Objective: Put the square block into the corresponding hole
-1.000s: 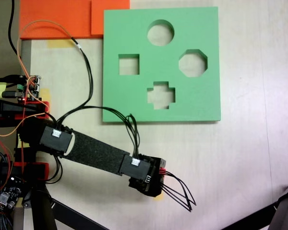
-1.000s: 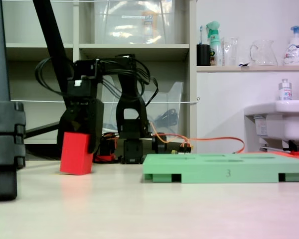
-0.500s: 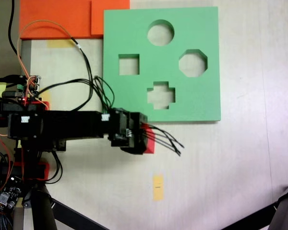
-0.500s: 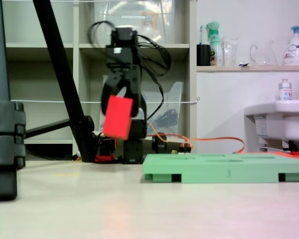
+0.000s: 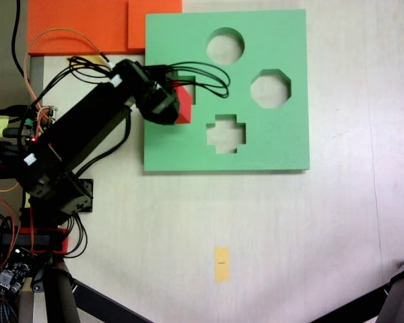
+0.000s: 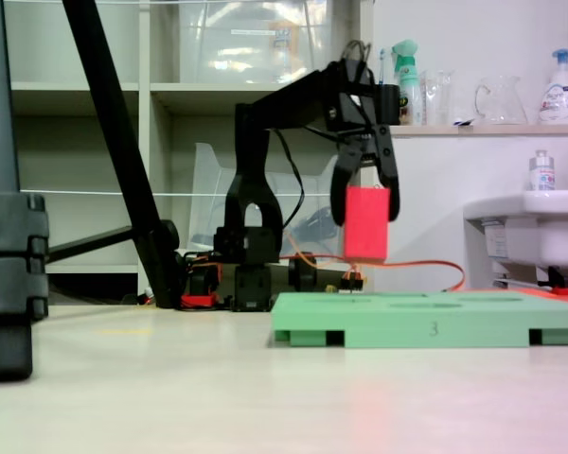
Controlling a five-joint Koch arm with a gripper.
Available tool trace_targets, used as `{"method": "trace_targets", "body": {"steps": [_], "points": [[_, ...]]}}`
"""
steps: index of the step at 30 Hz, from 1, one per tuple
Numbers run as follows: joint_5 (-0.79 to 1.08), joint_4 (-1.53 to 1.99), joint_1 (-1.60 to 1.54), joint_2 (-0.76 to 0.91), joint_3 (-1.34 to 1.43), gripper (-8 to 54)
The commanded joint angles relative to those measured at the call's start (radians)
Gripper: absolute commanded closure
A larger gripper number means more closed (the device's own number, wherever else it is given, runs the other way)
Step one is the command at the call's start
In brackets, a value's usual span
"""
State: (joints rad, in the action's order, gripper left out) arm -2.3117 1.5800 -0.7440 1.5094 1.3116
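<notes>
My gripper (image 6: 365, 189) is shut on the red square block (image 6: 366, 223), which hangs upright a little above the green foam board (image 6: 426, 320). From above, the block (image 5: 183, 105) shows as a red patch under the arm's head (image 5: 158, 97), over the board's (image 5: 269, 145) left part. It covers most of the square hole (image 5: 187, 82); only a sliver of that cut-out's right side shows. The gripper's fingers (image 6: 391, 182) clasp the block's upper sides.
The board also has a round (image 5: 225, 46), an octagonal (image 5: 270, 89) and a cross-shaped cut-out (image 5: 226, 133). Flat orange foam sheets (image 5: 81, 25) lie at the upper left. A yellow tape mark (image 5: 221, 262) is on the table. A tripod leg (image 6: 118, 151) stands left.
The arm lifted the red block from the table at the yellow mark, swung it up and across, and now holds it over the board's square hole.
</notes>
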Motion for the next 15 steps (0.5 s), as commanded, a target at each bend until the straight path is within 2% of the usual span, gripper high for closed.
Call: {"method": "trace_targets", "body": {"steps": [1, 8, 15], "points": [[-0.087, -0.055, -0.043, 0.005, -0.057, 28.7], [-0.178, -0.112, -0.055, -0.052, -0.044, 28.7], [-0.160, -0.187, -0.077, -0.150, -0.051, 28.7]]}}
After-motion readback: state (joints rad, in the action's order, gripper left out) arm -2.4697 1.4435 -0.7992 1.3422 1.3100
